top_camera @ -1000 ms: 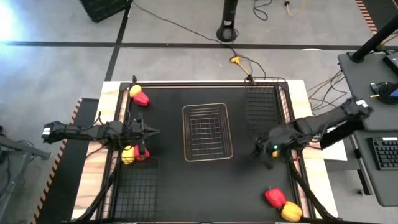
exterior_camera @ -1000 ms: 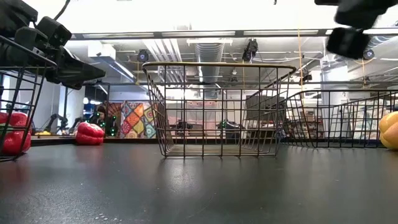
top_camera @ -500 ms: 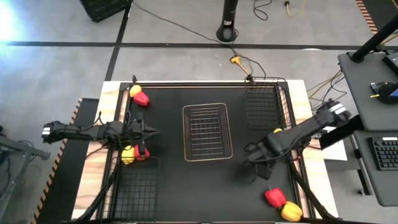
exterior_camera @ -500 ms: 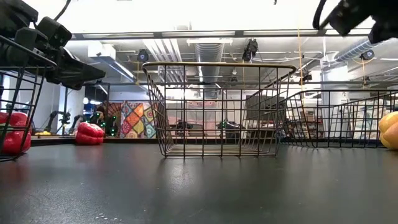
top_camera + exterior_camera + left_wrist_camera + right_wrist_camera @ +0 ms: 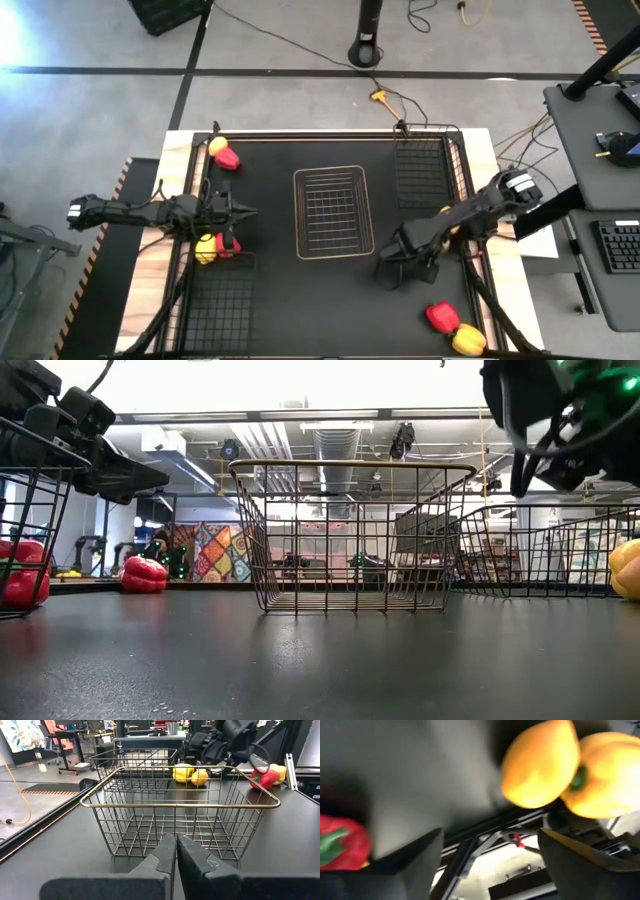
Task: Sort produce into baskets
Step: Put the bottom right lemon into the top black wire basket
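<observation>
Swinging in from the right-hand black basket (image 5: 425, 170), the right claw (image 5: 392, 268) now hangs spread and empty over bare worktop (image 5: 330, 300).
A second ago it sat clenched at that basket's near end; a lemon (image 5: 446, 212) and yellow pepper (image 5: 183, 772) lie there now. The left claw (image 5: 243, 212) stays pinched shut, pointing at the pale middle basket (image 5: 333, 212). Red pepper (image 5: 442, 317) and yellow pepper (image 5: 468, 340) wait near-right.

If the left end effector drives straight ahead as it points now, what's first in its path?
Likely the near wall of the pale wire basket: the shut left end effector points squarely at it across bare tabletop. The high view agrees, though the gap between them is hard to judge.
</observation>
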